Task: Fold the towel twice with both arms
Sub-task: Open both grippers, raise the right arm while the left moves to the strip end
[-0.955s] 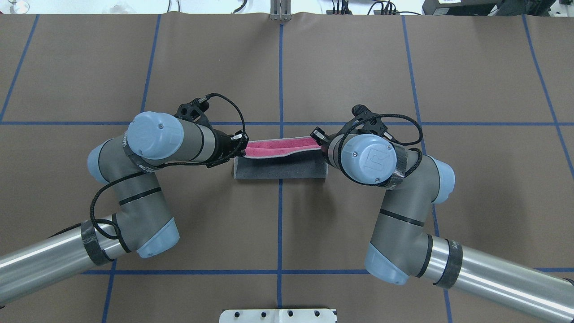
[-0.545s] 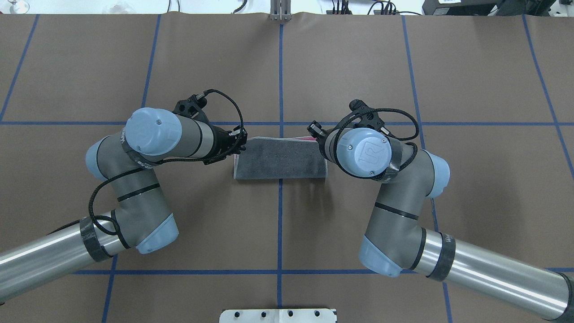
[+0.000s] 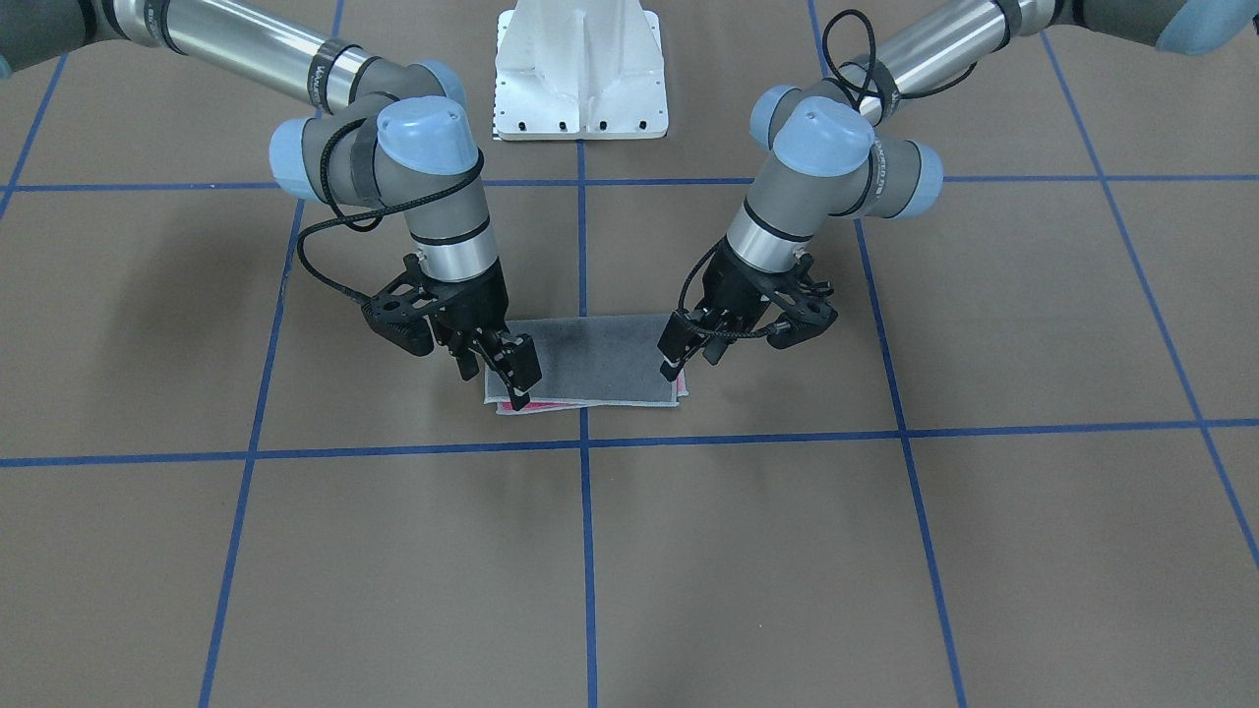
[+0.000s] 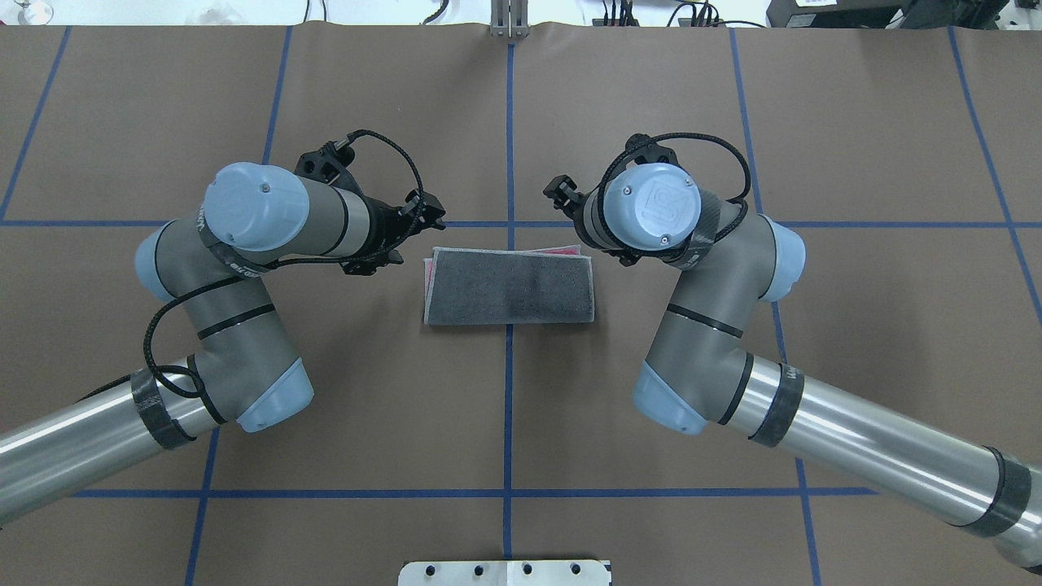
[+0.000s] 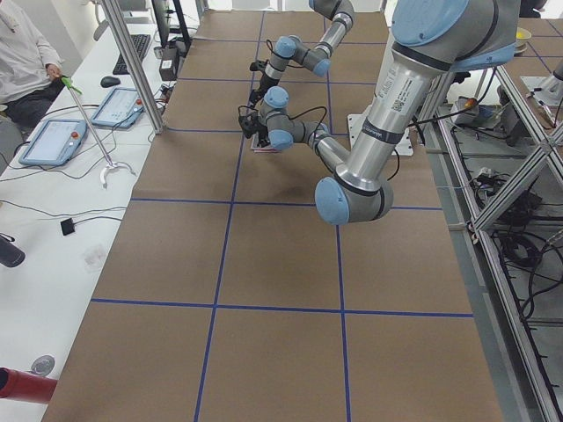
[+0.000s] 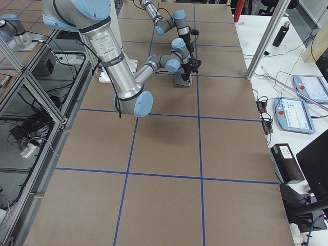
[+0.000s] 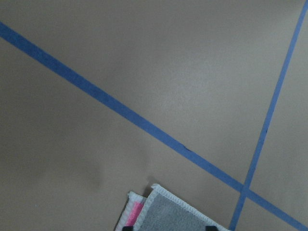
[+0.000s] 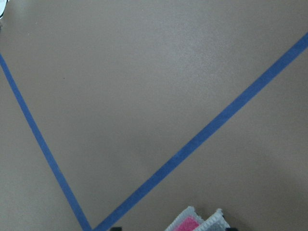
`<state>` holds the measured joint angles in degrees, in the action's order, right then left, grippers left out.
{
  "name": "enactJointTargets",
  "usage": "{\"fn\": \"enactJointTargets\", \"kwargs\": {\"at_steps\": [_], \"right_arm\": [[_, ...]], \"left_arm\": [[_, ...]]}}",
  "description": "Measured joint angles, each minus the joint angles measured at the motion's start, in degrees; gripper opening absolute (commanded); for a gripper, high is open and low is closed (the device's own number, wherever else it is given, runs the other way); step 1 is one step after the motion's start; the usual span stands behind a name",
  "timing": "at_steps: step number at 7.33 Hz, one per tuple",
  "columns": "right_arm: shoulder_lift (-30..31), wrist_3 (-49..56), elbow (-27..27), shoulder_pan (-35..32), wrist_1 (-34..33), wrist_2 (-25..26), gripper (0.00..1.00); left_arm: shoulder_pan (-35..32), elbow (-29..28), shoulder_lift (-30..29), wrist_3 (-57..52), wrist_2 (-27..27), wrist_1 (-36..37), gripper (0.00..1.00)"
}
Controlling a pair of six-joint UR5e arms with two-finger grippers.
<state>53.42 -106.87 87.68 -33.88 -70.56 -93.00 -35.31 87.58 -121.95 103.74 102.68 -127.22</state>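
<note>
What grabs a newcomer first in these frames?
A folded towel, dark grey side up with pink peeking out at one edge, lies flat in the middle of the table. The left gripper and right gripper hang open over its two corners farthest from the robot.

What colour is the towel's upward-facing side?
Dark grey; the towel shows it best in the overhead view, with pink peeking out underneath.

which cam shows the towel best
Overhead exterior: the whole folded towel lies unobstructed, grey face up, pink peeking at its far edge. In the front-facing view the left gripper and right gripper overlap its ends. Side views show it small, partly hidden by arms; wrist views catch only a corner.
</note>
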Motion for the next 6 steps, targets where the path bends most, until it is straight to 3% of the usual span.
{"fn": "enactJointTargets", "kwargs": {"at_steps": [1,4,6], "right_arm": [[0.3,5.2,0.0,-2.2,-0.3,-3.4,0.99],[3.6,28.3,0.1,-12.2,-1.8,-16.7,0.99],[5.3,47.2,0.2,-19.3,-6.4,-23.3,0.99]], "left_arm": [[0.0,0.1,0.2,-0.1,1.1,-0.1,0.99],[1.2,0.4,0.6,0.0,4.1,-0.4,0.99],[3.3,0.5,0.7,1.0,1.1,-0.4,0.98]]}}
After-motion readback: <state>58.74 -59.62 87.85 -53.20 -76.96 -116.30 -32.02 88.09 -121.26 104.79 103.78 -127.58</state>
